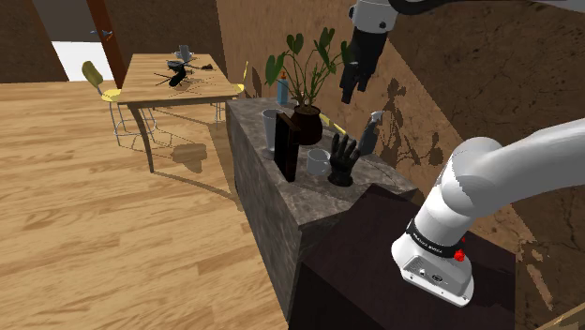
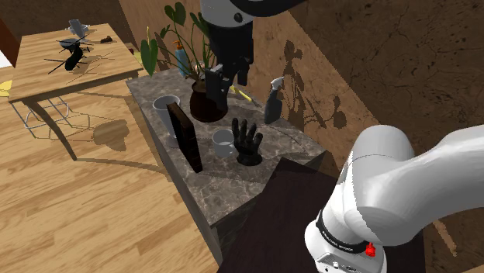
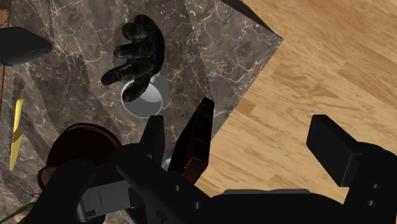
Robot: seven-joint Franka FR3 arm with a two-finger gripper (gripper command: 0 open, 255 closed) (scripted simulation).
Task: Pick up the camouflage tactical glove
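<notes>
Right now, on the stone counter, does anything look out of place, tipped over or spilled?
Nothing is spilled or tipped. One odd thing: the dark glove stands upright on its cuff, fingers spread upward, beside the grey mug on the counter, instead of lying flat.

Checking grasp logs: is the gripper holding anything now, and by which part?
Nothing is held. The gripper hangs above the counter, fingers apart with nothing between them; the dark glove stands on the counter below, untouched.
</notes>
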